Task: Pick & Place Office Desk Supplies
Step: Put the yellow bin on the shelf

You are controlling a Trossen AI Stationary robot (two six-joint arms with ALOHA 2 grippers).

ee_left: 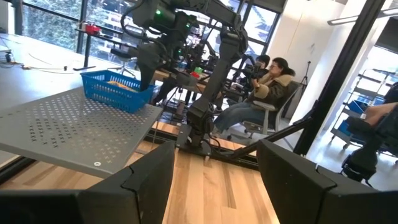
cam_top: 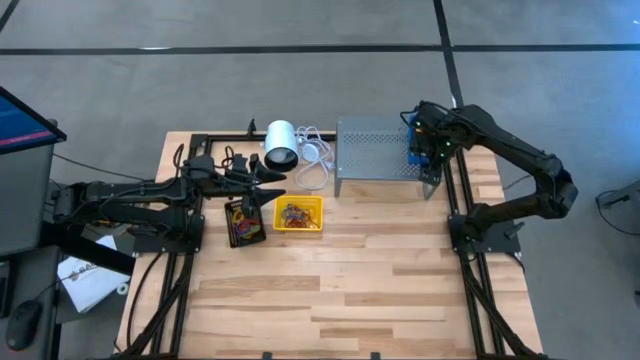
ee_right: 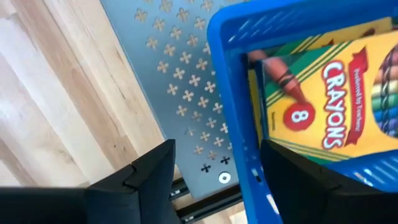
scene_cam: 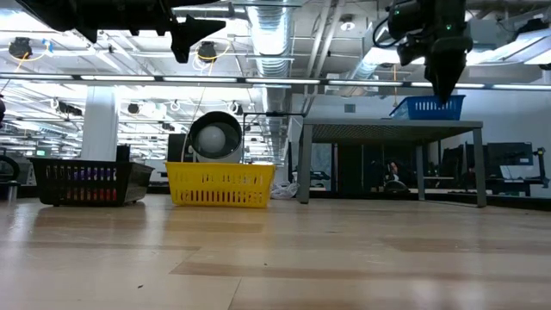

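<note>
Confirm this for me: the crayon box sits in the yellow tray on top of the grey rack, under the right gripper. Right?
Not quite. The tray on the rack is blue, not yellow; the right wrist view shows the crayon box inside it. The yellow tray sits down on the table in the high view. The right gripper does hang above the blue one.

Both arms are dark, nearly black, built of rounded jointed links on black frame rails bolted along the table's (cam_top: 340, 290) side edges. The left arm (cam_top: 130, 195) carries loose black cables along its links. The right arm (cam_top: 520, 160) shows small green lights near its wrist, possibly status lamps. Each wrist view shows two blocky, matte dark fingers (ee_left: 149, 180) with angular inner faces.
</note>
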